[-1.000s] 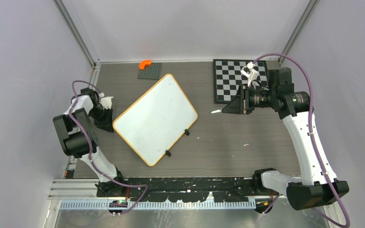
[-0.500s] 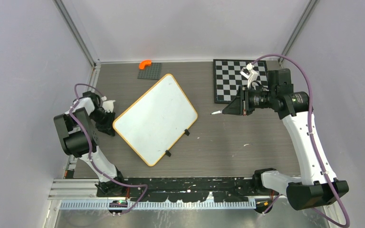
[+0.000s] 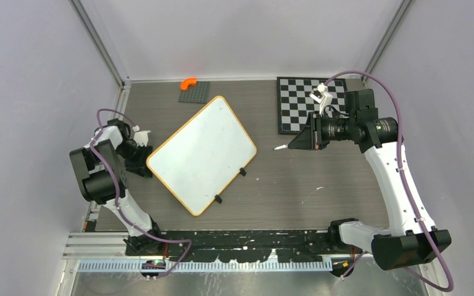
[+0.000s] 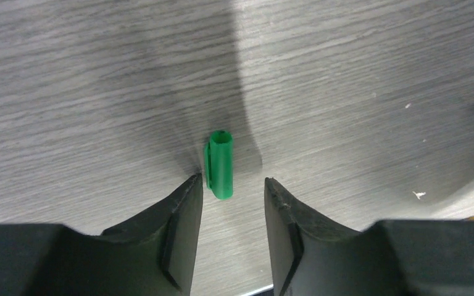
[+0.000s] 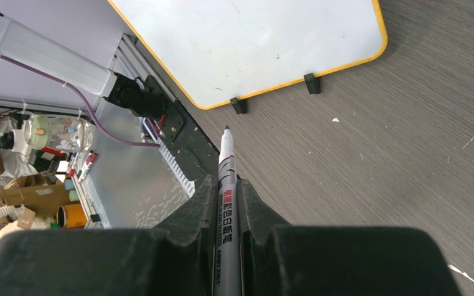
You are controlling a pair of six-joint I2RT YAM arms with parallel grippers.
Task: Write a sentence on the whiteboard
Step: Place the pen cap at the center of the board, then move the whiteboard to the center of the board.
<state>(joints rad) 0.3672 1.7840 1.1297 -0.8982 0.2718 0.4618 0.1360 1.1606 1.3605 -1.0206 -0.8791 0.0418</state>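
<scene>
Blank whiteboard [image 3: 200, 154] lies skewed, left-centre of the bench [image 3: 321, 179], unpinned. My right gripper [image 3: 297, 142], clamped on the uncapped marker [image 5: 228, 166], hangs well off its right corner. My left gripper [image 4: 229, 185] has jaws apart astride the green cap [image 4: 220, 161], by the board's left corner. I'd worry pen pressure skates the board or slides the marker back; cap may roll.

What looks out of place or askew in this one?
The whiteboard lies skewed diagonally on the table, unlike the squarely set chequered board. A green cap lies loose between the open jaws of the left gripper. Nothing spilled or damaged.
</scene>
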